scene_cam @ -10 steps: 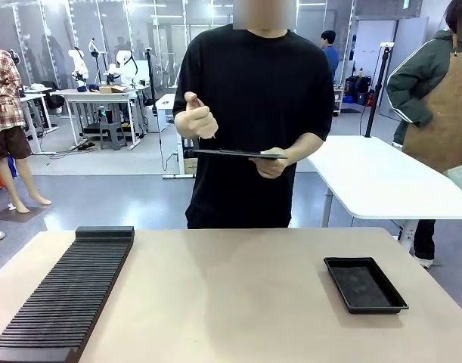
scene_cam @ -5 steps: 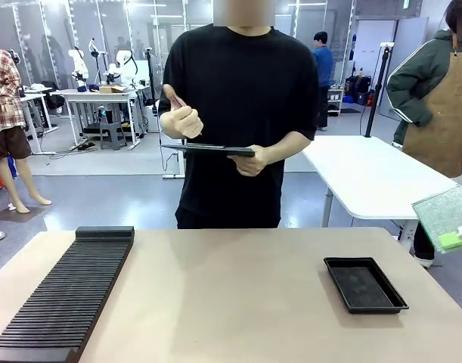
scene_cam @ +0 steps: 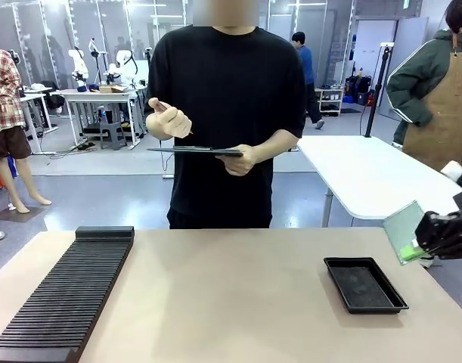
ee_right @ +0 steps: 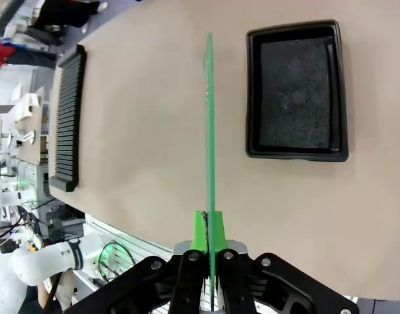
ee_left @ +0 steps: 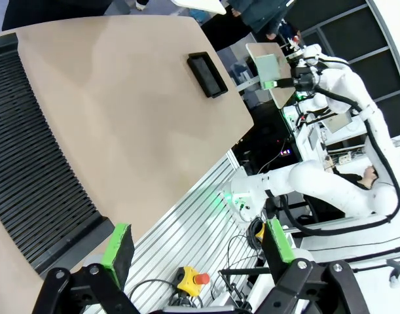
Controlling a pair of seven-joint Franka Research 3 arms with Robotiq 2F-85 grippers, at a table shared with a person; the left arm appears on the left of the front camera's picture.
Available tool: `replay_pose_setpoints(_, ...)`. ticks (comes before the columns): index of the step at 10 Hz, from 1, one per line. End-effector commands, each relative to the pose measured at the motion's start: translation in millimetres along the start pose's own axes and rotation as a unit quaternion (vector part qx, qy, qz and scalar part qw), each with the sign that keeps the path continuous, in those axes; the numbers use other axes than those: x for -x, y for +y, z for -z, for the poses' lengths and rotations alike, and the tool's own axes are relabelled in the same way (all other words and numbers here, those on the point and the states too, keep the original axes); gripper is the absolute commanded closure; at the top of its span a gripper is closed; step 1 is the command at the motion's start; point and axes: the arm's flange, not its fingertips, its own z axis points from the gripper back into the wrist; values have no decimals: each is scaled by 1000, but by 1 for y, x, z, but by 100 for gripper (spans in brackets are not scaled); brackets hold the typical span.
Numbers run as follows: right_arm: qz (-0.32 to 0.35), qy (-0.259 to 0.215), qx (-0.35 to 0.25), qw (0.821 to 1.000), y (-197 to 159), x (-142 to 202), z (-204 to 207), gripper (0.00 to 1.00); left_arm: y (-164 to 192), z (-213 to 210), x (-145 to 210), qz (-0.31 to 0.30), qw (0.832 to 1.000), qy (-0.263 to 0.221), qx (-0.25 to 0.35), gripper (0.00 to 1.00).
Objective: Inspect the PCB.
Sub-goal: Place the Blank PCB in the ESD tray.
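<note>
Right gripper (scene_cam: 423, 246): clamped on the PCB (scene_cam: 404, 228), held right of the black tray (scene_cam: 364, 283).
Left gripper (ee_left: 196, 245): fingers spread, nothing between them.

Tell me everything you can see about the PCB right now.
The PCB is a thin, flat, pale green board. The shut right gripper pinches it by one edge between green pads, off the table, above the table's right edge near the black tray. In the front view its broad face shows, tilted; fine surface detail is too small to tell. In the right wrist view it stands edge-on as a narrow green line rising from the fingers. Nothing else touches it.
</note>
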Motion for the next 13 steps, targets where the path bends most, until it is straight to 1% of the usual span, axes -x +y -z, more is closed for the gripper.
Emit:
replay_pose_setpoints(1, 5, -9, 5, 1000, -9, 20, 36, 97, -3, -1, -1, -3, 1000, 5, 0, 0)
replay_pose_setpoints(4, 9, -1, 13, 1000, -14, 13, 68, 97, -3, -1, -1, -3, 1000, 5, 0, 0)
replay_pose_setpoints(8, 1, -5, 42, 999, -35, 7, 111, 97, -3, -1, -1, -3, 1000, 5, 0, 0)
replay_pose_setpoints(9, -6, -7, 45, 999, -37, 5, 117, 97, -3, -1, -1, -3, 1000, 5, 0, 0)
replay_pose_setpoints(10, -5, 6, 40, 999, -39, 4, 124, 97, -3, -1, -1, -3, 1000, 5, 0, 0)
replay_pose_setpoints(13, -5, 2, 47, 999, -41, -2, 136, 97, -3, -1, -1, -3, 1000, 5, 0, 0)
